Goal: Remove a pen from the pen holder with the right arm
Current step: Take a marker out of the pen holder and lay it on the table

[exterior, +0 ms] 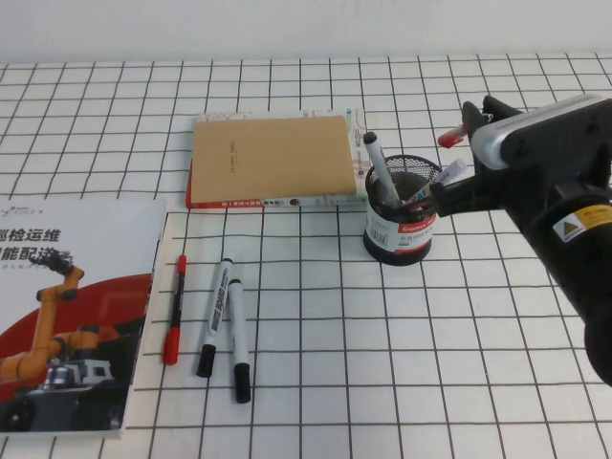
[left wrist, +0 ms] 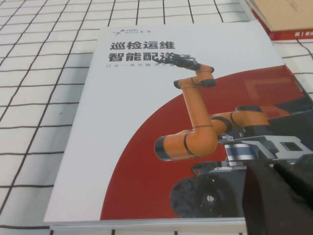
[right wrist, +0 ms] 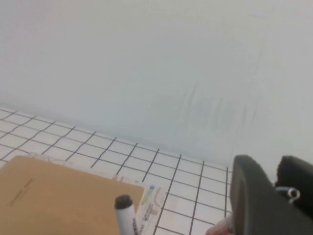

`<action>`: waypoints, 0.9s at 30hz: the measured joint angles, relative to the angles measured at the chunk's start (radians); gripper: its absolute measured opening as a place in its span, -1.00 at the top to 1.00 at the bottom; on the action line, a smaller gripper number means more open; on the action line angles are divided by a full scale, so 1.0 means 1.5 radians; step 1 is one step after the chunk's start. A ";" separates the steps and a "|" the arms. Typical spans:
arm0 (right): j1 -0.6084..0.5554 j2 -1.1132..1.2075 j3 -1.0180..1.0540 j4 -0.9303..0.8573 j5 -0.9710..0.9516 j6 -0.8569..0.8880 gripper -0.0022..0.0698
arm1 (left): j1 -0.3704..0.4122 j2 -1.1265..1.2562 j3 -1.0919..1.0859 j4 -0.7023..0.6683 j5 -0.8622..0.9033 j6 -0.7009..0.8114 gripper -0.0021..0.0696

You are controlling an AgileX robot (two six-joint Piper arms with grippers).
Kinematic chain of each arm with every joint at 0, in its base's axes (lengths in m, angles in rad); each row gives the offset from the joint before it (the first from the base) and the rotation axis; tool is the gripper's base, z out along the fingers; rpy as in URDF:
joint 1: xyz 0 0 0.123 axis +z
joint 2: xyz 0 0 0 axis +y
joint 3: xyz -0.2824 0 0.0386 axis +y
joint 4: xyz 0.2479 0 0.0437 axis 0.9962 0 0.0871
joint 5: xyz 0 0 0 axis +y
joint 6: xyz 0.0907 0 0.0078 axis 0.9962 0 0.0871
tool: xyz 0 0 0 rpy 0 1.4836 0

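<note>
Right gripper: the right gripper (exterior: pixel 438 194) is reaching in from the right and sitting at the right rim of the black wire-mesh pen holder (exterior: pixel 399 237).
Holder's place: it is standing right of centre on the white grid-lined table (exterior: pixel 382 382), just right of the tan-covered notebook (exterior: pixel 273 158).
Right jaws: they are standing close together and seem to be pinching the red-tipped pen (exterior: pixel 448 140), which is up clear of that rim. The contact itself is hiding behind the gripper's body.
Pen's place: its red end is free in the air, already lifted out of the holder.
Neighbour: a grey-capped white marker (exterior: pixel 380 164) is leaning towards the far left of the same holder.
Handling: the pen is probably light and stiff, with a smooth round plastic barrel that could be slipping or pivoting in a weak pinch.
Where to hold: the upper barrel is looking best, rather than the tip or cap, which might pull off.
Risk: the holder is likely light, so a knock could be tipping it.
Left gripper: the left gripper (left wrist: pixel 274 169) is hovering over the glossy robot-arm brochure (left wrist: pixel 146 122) at the near left, jaws looking pressed together and empty.
Loose pens: a red pen (exterior: pixel 174 311) and two black-capped white markers (exterior: pixel 215 316) are lying beside the brochure.
</note>
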 joint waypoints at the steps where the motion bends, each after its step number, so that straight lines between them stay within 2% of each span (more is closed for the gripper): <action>1: 0.000 -0.016 0.000 0.001 0.014 -0.006 0.74 | 0.000 0.000 0.000 0.000 0.000 0.000 0.95; 7: 0.000 -0.115 0.000 0.009 0.177 -0.013 0.74 | 0.000 0.000 0.000 0.000 0.000 0.000 0.95; 12: 0.000 -0.183 -0.055 0.018 0.435 -0.009 0.74 | 0.000 0.000 0.000 0.000 0.000 0.000 0.95; 16: 0.000 -0.191 -0.155 -0.008 0.654 0.079 0.74 | 0.000 0.000 0.000 0.000 0.000 0.000 0.95; 21: 0.000 -0.133 -0.298 -0.082 0.917 0.245 0.74 | 0.000 0.000 0.000 0.000 0.000 0.000 0.95; 27: 0.000 0.001 -0.430 -0.099 1.108 0.311 0.74 | 0.000 0.000 0.000 0.000 0.000 0.000 0.95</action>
